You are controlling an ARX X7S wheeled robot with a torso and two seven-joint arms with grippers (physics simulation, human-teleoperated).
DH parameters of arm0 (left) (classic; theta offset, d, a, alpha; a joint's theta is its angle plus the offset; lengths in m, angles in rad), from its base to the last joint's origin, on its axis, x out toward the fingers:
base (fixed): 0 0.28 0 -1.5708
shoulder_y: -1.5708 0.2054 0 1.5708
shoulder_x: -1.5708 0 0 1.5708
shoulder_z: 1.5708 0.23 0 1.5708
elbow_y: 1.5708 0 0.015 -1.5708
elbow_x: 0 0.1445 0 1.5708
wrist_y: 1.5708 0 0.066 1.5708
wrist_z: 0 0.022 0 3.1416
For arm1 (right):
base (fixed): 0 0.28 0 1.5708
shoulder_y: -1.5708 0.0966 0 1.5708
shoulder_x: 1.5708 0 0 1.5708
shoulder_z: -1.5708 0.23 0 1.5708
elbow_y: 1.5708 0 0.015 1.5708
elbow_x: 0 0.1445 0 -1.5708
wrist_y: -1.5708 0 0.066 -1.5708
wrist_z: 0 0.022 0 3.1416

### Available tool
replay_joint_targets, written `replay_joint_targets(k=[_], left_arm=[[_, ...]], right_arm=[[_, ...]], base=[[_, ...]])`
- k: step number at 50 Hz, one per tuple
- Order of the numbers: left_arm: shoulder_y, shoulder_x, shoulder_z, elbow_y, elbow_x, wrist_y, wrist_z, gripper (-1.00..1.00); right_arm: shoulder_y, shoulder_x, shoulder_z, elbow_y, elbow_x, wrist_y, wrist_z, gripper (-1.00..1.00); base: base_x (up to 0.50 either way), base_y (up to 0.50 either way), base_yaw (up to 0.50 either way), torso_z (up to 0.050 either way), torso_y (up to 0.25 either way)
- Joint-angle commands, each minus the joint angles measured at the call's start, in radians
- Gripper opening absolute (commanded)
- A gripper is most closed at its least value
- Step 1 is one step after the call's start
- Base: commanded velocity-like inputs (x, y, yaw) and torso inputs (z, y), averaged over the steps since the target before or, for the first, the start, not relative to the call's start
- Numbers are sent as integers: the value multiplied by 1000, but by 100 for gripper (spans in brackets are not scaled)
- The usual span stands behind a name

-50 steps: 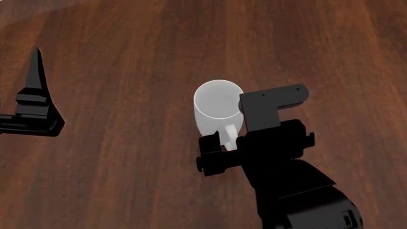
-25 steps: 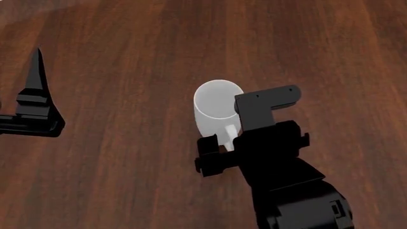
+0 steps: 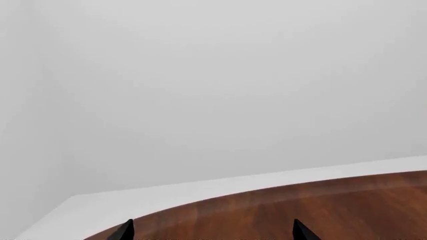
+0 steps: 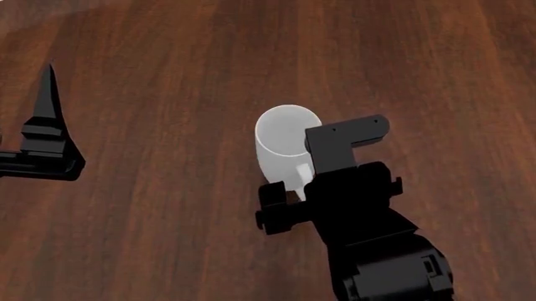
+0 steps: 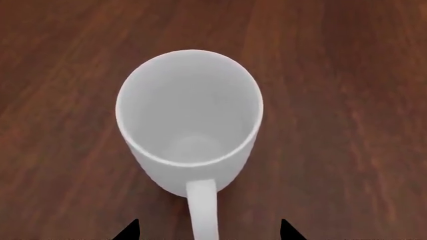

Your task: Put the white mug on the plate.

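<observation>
Mug (image 4: 283,143) stands upright on the wooden table (image 4: 167,94), mouth open upward, empty inside. Its handle (image 4: 302,179) points toward the robot.

Right gripper (image 4: 289,200) sits just on the robot's side of the mug, level with the handle. In the right wrist view the mug (image 5: 190,117) fills the centre, the handle (image 5: 203,207) runs down between the two dark fingertips (image 5: 128,231), which stand apart on either side of it. Jaws spread, not touching the handle; nothing gripped.

Left gripper (image 4: 46,135) hangs well to the left of the mug, over bare wood, one pointed finger aimed away from the robot. In the left wrist view only two fingertips (image 3: 124,231) show at the frame edge, set wide apart, with nothing between them; beyond them the table edge (image 3: 280,195) and a pale wall (image 3: 213,75).

Plate: not seen in any view.
</observation>
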Motion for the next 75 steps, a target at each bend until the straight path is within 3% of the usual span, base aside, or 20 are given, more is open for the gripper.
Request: replay_joint_targets(k=[1, 75], left_arm=[[4, -2, 2, -8, 0, 8, -2, 100], [6, -15, 11, -22, -13, 24, -17, 100]], right_arm=[[13, -7, -11, 50, -6, -21, -7, 100], [93, -70, -88, 360, -40, -164, -63, 100]], base=[[0, 0, 0, 0, 0], [0, 0, 0, 0, 0]])
